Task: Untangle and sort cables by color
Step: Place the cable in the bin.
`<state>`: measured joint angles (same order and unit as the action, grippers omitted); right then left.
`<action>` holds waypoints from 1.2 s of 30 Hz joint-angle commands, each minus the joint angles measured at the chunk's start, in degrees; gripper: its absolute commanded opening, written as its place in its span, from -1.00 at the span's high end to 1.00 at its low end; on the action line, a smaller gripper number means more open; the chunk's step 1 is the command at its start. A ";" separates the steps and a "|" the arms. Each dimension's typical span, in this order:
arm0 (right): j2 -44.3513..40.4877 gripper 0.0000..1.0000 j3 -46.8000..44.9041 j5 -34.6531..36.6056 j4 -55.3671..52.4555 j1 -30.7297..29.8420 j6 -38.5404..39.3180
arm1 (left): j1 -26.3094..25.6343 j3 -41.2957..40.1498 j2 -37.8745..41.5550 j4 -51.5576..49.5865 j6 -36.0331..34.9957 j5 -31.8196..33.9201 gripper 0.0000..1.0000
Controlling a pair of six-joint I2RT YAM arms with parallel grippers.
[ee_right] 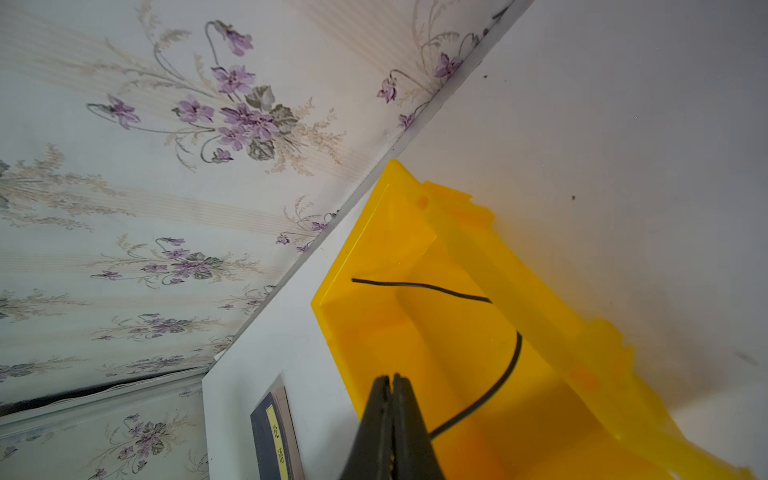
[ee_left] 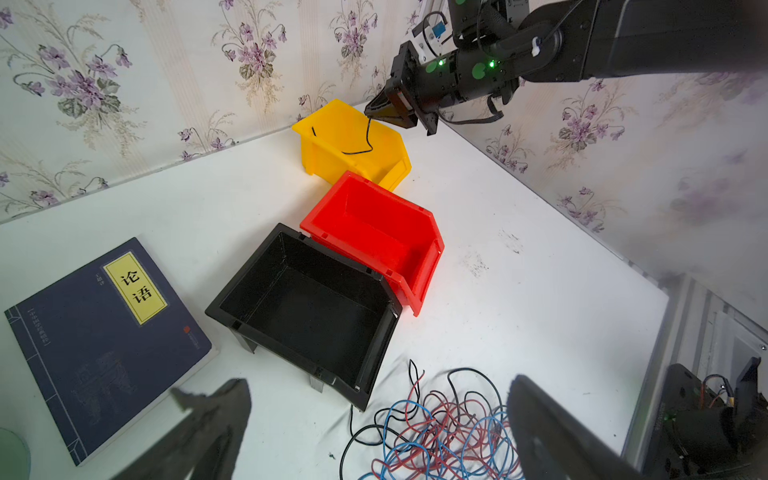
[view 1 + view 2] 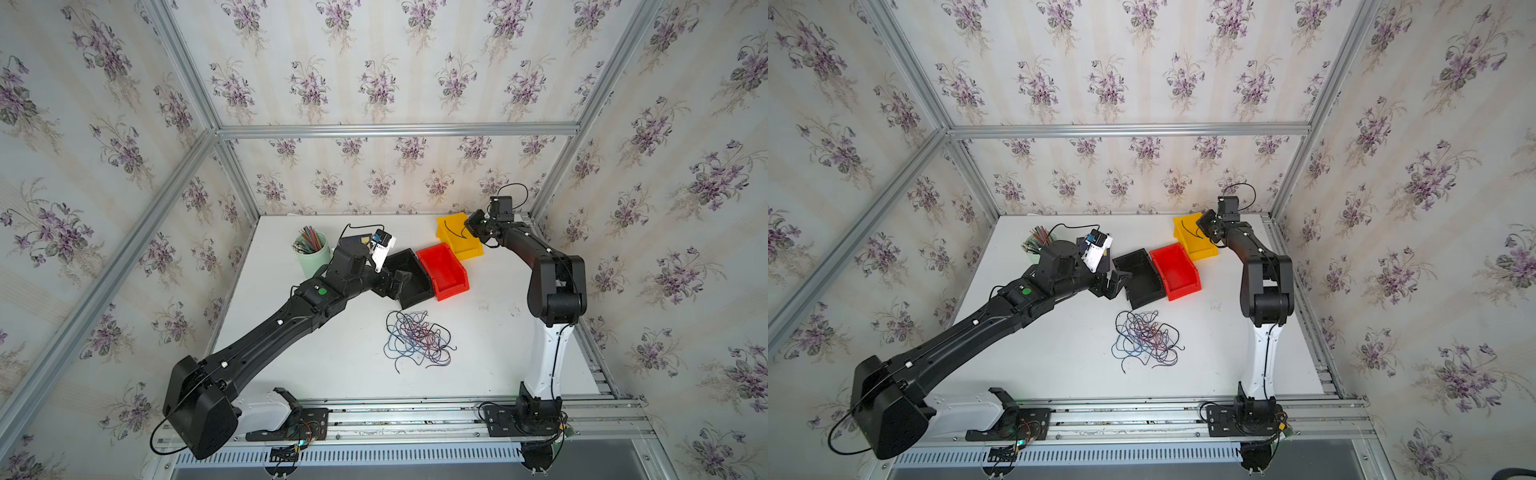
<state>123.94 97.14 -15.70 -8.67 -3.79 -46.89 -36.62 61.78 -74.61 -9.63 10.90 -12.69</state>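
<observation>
A tangle of red, blue and black cables (image 3: 417, 338) (image 3: 1146, 338) lies on the white table in front of the bins; the left wrist view shows the same tangle (image 2: 449, 428). My left gripper (image 3: 395, 286) (image 2: 378, 380) hovers wide open by the black bin's near corner, just behind the tangle, holding nothing. At the back right, my right gripper (image 3: 467, 224) (image 1: 391, 378) is shut on one black cable (image 2: 370, 137) (image 1: 511, 361). That cable hangs from the jaws and curves down into the yellow bin (image 3: 471, 251) (image 2: 324, 162).
A red bin (image 3: 453, 291) (image 2: 419, 274) and a black bin (image 3: 415, 297) (image 2: 249, 274) stand in a row beside the yellow one, both bare inside. A dark blue book (image 2: 104, 332) and a green cup of pencils (image 3: 311, 249) sit at the back left. Walls close the back and sides.
</observation>
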 commanded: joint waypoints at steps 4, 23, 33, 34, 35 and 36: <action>1.35 1.00 1.03 -1.26 0.59 -0.23 0.54 | 0.23 0.37 -0.73 0.39 -0.38 0.47 -0.98; -7.46 0.15 -2.82 -0.25 -2.82 -1.81 5.78 | 0.27 -1.45 1.85 1.13 1.16 0.20 -0.98; -20.33 0.15 -13.20 -2.04 -2.63 -3.70 7.48 | 0.28 -3.98 5.49 0.67 1.57 -0.58 -0.98; -21.72 0.14 -14.12 -2.13 -2.89 -4.05 8.04 | 0.25 -4.33 5.86 0.83 1.81 -0.56 -0.98; -23.07 0.14 -14.84 -2.01 -3.53 -4.41 8.61 | 0.26 -4.82 6.34 0.96 2.00 -0.50 -0.98; -24.16 0.14 -15.33 -2.11 -4.10 -4.74 9.14 | 0.30 -5.09 6.70 1.07 2.25 -0.43 -0.98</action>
<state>102.08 82.78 -17.32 -11.73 -7.77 -39.92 -36.40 57.25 -68.71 -9.43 12.10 -12.69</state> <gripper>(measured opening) 0.427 0.990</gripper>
